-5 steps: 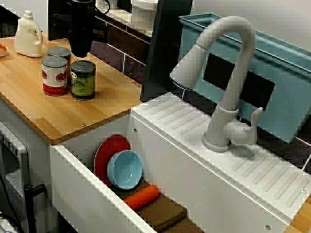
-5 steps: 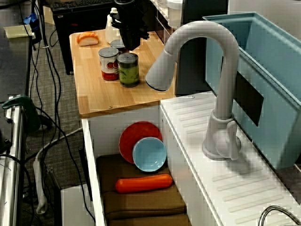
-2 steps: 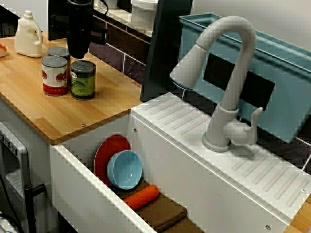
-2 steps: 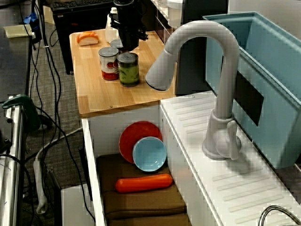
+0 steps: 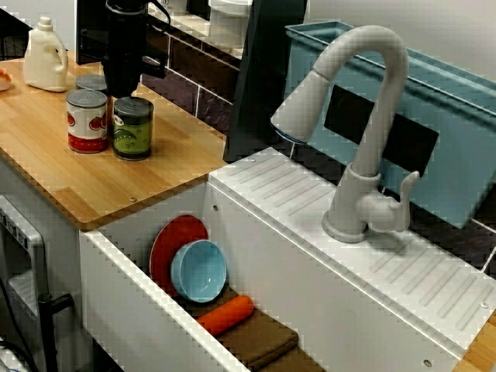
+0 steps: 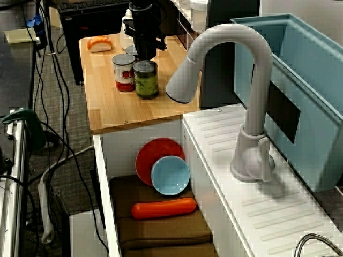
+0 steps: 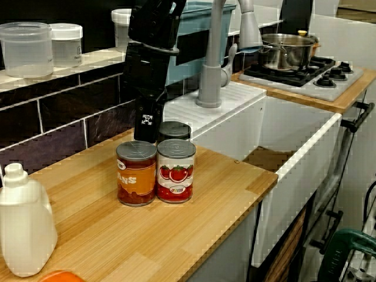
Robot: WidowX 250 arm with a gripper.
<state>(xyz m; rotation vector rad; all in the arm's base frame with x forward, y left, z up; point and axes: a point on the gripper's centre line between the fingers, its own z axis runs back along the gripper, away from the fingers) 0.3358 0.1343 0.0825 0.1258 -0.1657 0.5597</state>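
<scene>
My black gripper (image 5: 122, 91) hangs upright over the wooden counter (image 5: 85, 182), its tip low among three cans. In the view from the sink's front it is just behind the green-labelled can (image 5: 132, 128) and the tomato can (image 5: 87, 120), beside a third can (image 5: 91, 81). The view from above puts the gripper (image 6: 143, 53) right behind the green can (image 6: 146, 79). From the counter's end, the gripper (image 7: 147, 136) stands behind the orange-labelled can (image 7: 136, 173), left of the dark can (image 7: 174, 130). Its fingers are not distinguishable, and contact with any can is unclear.
A white jug (image 5: 44, 56) stands at the counter's far end. The sink (image 5: 139, 310) holds a red plate (image 5: 172, 236), blue bowl (image 5: 199, 270), orange carrot (image 5: 225, 314) and brown cloth (image 5: 260, 341). A grey faucet (image 5: 364, 116) and blue bin (image 5: 434, 116) stand behind.
The gripper has come down a little and shifted slightly away from the tiled wall, closer in behind the cans. The cans have stayed put.
</scene>
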